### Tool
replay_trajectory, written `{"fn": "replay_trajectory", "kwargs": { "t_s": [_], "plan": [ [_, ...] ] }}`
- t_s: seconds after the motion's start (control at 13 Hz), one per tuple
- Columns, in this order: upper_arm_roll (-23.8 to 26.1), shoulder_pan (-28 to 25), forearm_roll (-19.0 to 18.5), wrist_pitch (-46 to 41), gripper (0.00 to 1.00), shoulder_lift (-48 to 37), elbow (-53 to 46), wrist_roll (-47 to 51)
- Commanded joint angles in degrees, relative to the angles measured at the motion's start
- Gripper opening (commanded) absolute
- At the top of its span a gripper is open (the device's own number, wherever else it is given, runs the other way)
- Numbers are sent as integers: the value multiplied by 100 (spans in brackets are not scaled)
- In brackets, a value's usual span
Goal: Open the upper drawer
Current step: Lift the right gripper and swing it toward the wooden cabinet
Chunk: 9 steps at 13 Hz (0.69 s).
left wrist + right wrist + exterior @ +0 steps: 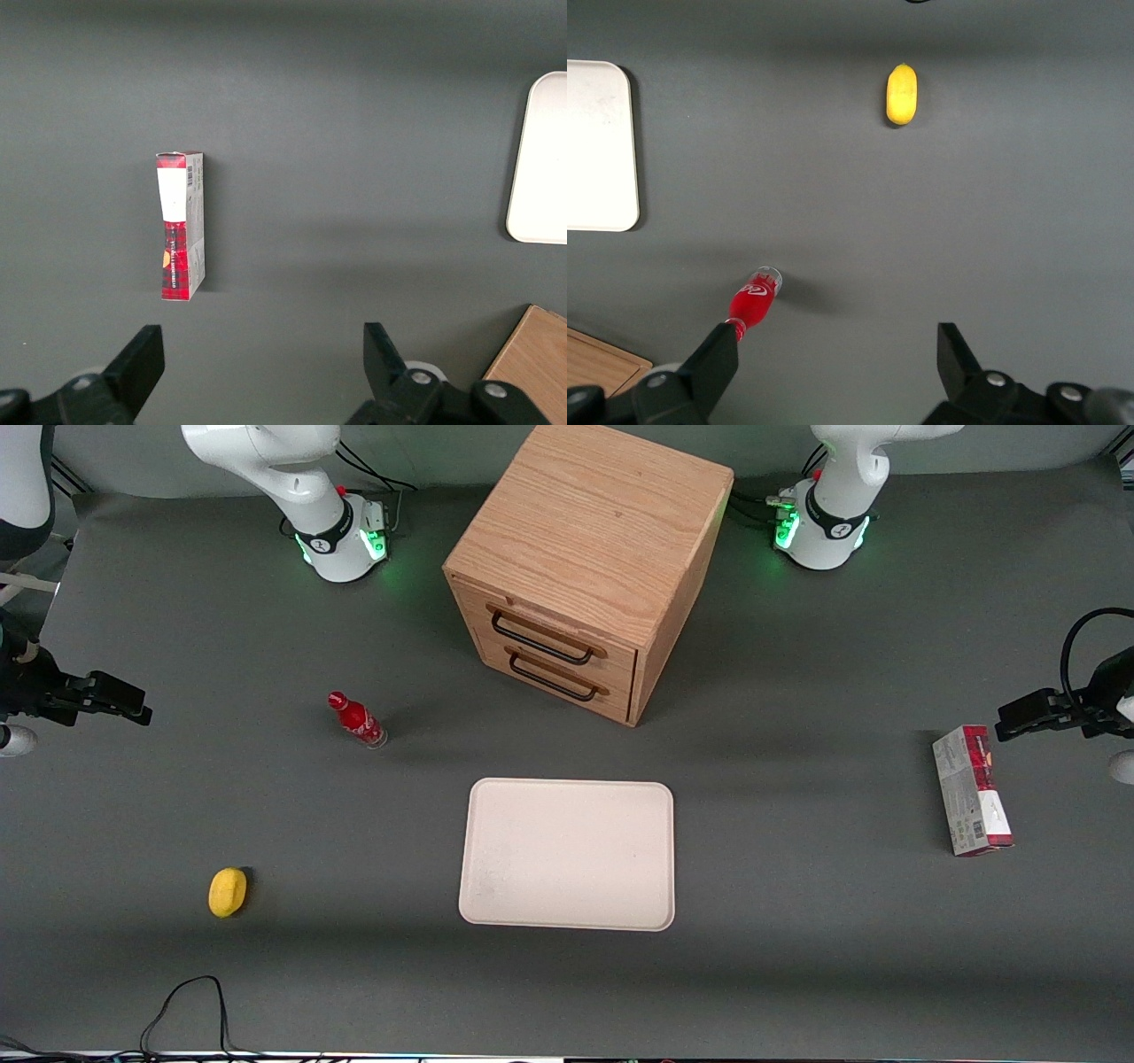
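The oak cabinet [589, 522] stands at the middle of the table, farther from the front camera than the tray. Its upper drawer [567, 622] is closed, with its thin black wire handle [540, 638] lying along the drawer front. The matching lower drawer [611, 701] is closed too. My right gripper [133, 704] hovers high over the working arm's end of the table, far from the cabinet. In the right wrist view the gripper [835, 354] is open wide and empty, and a corner of the cabinet [602, 359] shows.
A red bottle [357, 721] [753, 297] stands between my gripper and the cabinet. A yellow object [228, 892] [902, 94] lies nearer the front camera. A white tray [567, 855] lies in front of the cabinet. A red-and-grey box [970, 788] lies toward the parked arm's end.
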State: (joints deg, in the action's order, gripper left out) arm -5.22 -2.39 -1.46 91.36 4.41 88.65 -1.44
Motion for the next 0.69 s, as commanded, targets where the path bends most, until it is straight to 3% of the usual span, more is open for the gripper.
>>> {"fn": "replay_trajectory", "kwargs": {
  "t_s": [0.0, 0.62],
  "plan": [
    [-102, -87, 120, -39, 100, -160, 108, -120],
    [-32, -104, 129, -39, 100, -81, -14, -102]
  ]
}}
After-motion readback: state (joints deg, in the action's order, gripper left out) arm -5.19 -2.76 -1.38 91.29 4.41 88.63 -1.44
